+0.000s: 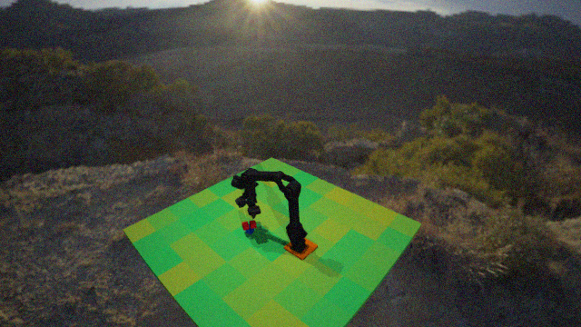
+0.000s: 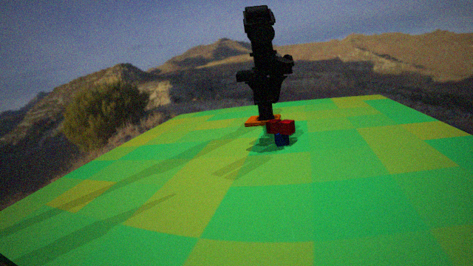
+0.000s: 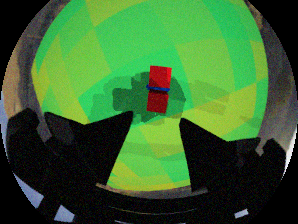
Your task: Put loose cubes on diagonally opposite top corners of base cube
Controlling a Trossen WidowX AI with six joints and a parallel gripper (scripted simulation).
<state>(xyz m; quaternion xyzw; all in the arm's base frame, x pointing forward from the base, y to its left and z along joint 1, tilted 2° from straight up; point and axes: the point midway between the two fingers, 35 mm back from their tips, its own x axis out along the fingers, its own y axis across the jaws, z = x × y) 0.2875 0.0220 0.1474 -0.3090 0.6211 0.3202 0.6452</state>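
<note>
Here the checkered table (image 1: pixel 195 254) carries everything, with the black arm (image 1: pixel 290 200) bent over from its orange foot (image 1: pixel 300 249) and the gripper (image 3: pixel 153 137) hanging above the stack, fingers spread and pinching nothing. Both red cubes (image 2: pixel 281 126) sit side by side atop the blue base cube (image 2: pixel 281 140), which stands on the table just beside the orange foot in the exterior view. Judging by this, placing is finished and withdrawal is the step in hand; the next move calls for a straight lift clear without brushing the cubes. From the wrist view the red cubes (image 3: pixel 158 88) look level, a thin blue strip showing between them.
</note>
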